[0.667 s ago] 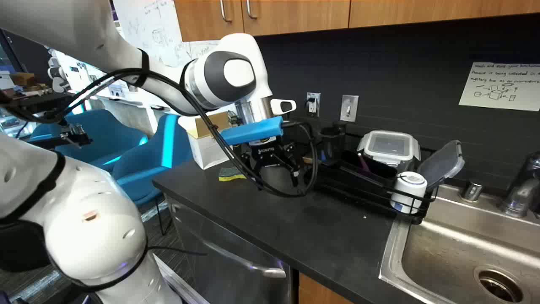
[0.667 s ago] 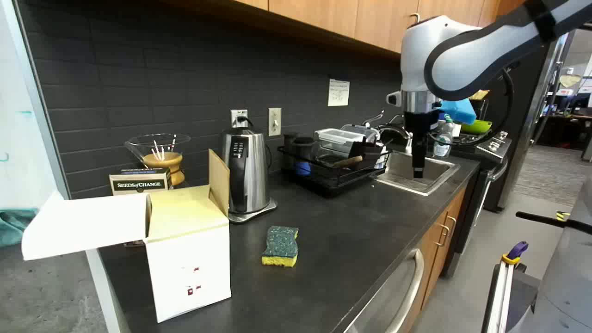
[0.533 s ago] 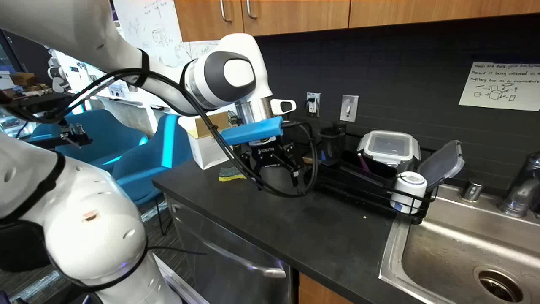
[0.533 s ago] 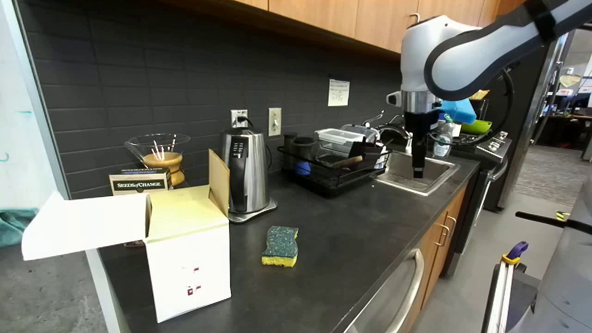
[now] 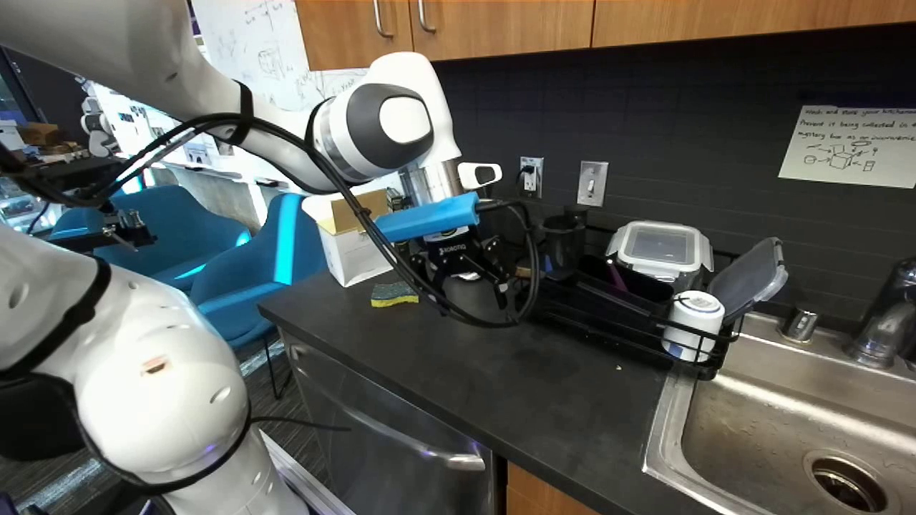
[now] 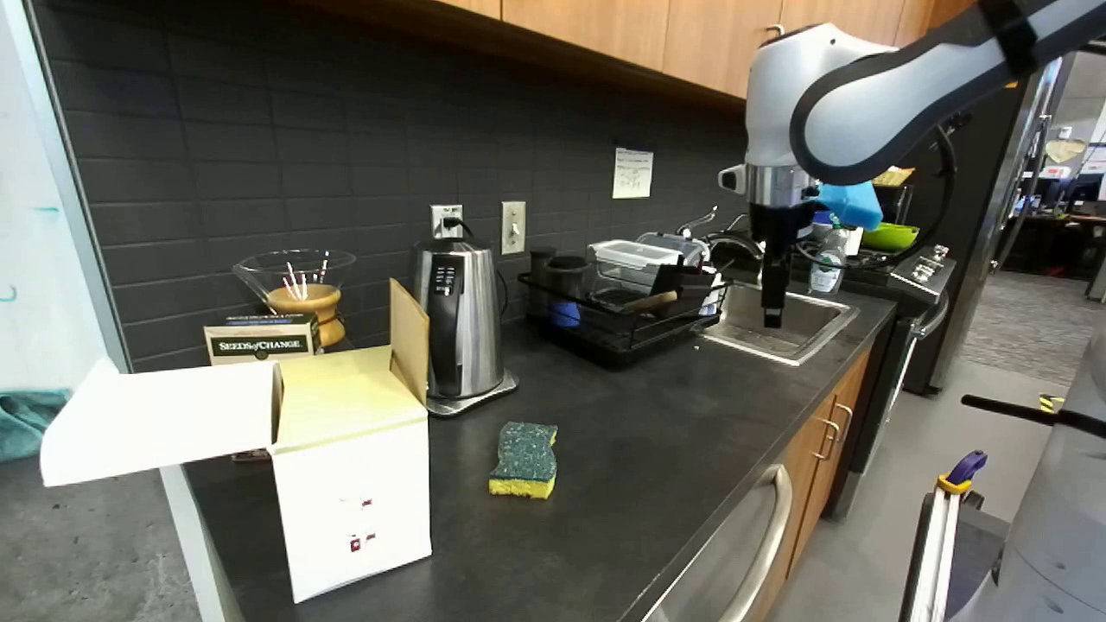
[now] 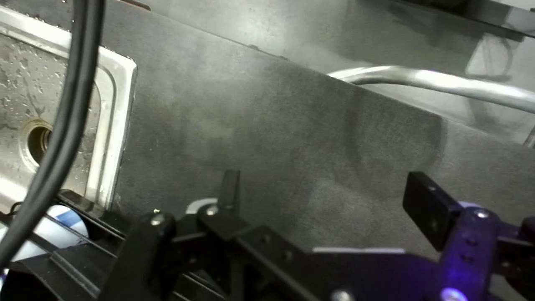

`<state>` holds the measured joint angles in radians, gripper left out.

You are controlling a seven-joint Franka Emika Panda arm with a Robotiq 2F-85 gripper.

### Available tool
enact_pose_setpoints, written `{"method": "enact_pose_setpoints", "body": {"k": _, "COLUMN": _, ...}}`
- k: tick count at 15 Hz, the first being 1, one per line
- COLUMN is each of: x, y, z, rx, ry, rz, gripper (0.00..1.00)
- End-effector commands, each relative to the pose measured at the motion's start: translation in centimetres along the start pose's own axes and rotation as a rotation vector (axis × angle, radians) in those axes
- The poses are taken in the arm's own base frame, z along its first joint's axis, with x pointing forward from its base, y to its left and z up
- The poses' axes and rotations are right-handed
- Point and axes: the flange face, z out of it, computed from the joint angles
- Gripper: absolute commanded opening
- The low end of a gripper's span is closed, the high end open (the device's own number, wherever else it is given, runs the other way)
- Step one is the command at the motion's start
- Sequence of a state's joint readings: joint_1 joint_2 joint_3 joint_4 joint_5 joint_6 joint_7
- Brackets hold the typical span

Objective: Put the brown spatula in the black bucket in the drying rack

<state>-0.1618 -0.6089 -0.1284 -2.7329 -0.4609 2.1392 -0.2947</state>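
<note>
The brown spatula (image 6: 650,302) shows only as a brown wooden-looking end poking out of the black drying rack (image 6: 620,352); the rest is hidden. In an exterior view a small brown bit (image 5: 524,272) shows behind the gripper. The rack (image 5: 601,330) holds dark cups (image 5: 562,239) at one end and a black holder (image 5: 647,282) with a purple utensil. I cannot tell for sure which is the black bucket. My gripper (image 5: 472,303) is open and empty above the counter in front of the rack. In the wrist view its fingers (image 7: 328,190) are wide apart over bare counter.
The steel sink (image 5: 687,443) adjoins the rack. A white cup (image 5: 694,322) and clear containers (image 5: 658,250) stand in the rack. A kettle (image 6: 465,320), an open white box (image 6: 354,510) and a sponge (image 6: 524,458) are on the counter. A cable (image 7: 71,121) crosses the wrist view.
My gripper and wrist have shifted a little sideways. The gripper stays open, and the objects on the counter and in the rack have not moved.
</note>
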Motion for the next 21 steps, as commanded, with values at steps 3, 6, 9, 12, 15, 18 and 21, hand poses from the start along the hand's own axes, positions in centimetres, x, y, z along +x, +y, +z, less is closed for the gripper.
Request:
{"method": "enact_pose_setpoints", "body": {"k": 3, "x": 2.0, "y": 1.0, "z": -1.4, "rx": -0.033, "ry": 0.062, "rz": 0.08, "gripper": 1.0}}
{"method": "enact_pose_setpoints", "body": {"k": 6, "x": 3.6, "y": 2.0, "z": -1.7, "rx": -0.056, "ry": 0.103, "rz": 0.099, "gripper": 1.0}}
{"method": "enact_pose_setpoints", "body": {"k": 9, "x": 5.4, "y": 2.9, "z": -1.8, "rx": -0.057, "ry": 0.137, "rz": 0.104, "gripper": 1.0}}
{"method": "enact_pose_setpoints", "body": {"k": 12, "x": 7.0, "y": 2.9, "z": -1.4, "rx": -0.047, "ry": 0.155, "rz": 0.113, "gripper": 1.0}}
{"method": "enact_pose_setpoints", "body": {"k": 15, "x": 8.4, "y": 2.1, "z": -1.1, "rx": -0.043, "ry": 0.165, "rz": 0.116, "gripper": 1.0}}
{"method": "enact_pose_setpoints", "body": {"k": 18, "x": 9.6, "y": 1.5, "z": -1.2, "rx": -0.039, "ry": 0.178, "rz": 0.13, "gripper": 1.0}}
{"method": "enact_pose_setpoints", "body": {"k": 21, "x": 10.6, "y": 1.3, "z": -1.7, "rx": -0.044, "ry": 0.186, "rz": 0.171, "gripper": 1.0}}
